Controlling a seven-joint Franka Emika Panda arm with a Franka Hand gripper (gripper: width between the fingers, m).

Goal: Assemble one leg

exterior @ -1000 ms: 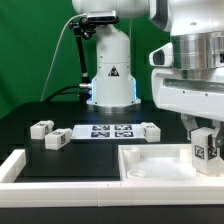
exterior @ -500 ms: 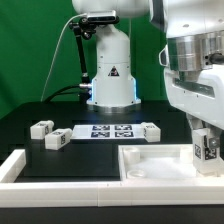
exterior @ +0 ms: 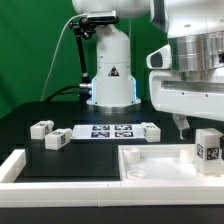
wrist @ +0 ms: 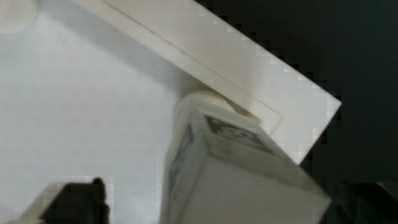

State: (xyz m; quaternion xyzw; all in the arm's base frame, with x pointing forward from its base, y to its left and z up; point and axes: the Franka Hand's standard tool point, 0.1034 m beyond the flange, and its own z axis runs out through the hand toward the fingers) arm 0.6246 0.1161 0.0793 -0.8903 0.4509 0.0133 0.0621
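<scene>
Now at front: tray (exterior: 150, 168), white and rimmed, lying flat nearest the camera.
Task part: leg (exterior: 208, 150) upright at the tray's near corner on the exterior view's right, tag facing the camera; resting on the corner or only beside the rim, cannot tell.
Gripper: gripper (exterior: 197, 121) hanging just above the leg, jaws apart, released, grasping nothing.
Step in hand: probably fitting the leg to the tray corner; seating unconfirmed.
Next move: likely descending over the leg, closing on it and pressing or turning it home. Calls for staying square to the corner so as not to tip it.
Further back: marker board (exterior: 105, 131) flat on the table, spare legs (exterior: 57, 139) off its end on the exterior view's left, another at its other end.
Wrist view only: close look at the leg (wrist: 231, 170) against the tray (wrist: 89, 100) rim corner; one dark finger (wrist: 75, 200) well apart from it.
Exterior view only: gap between gripper and leg, plus the spare legs and marker board.
</scene>
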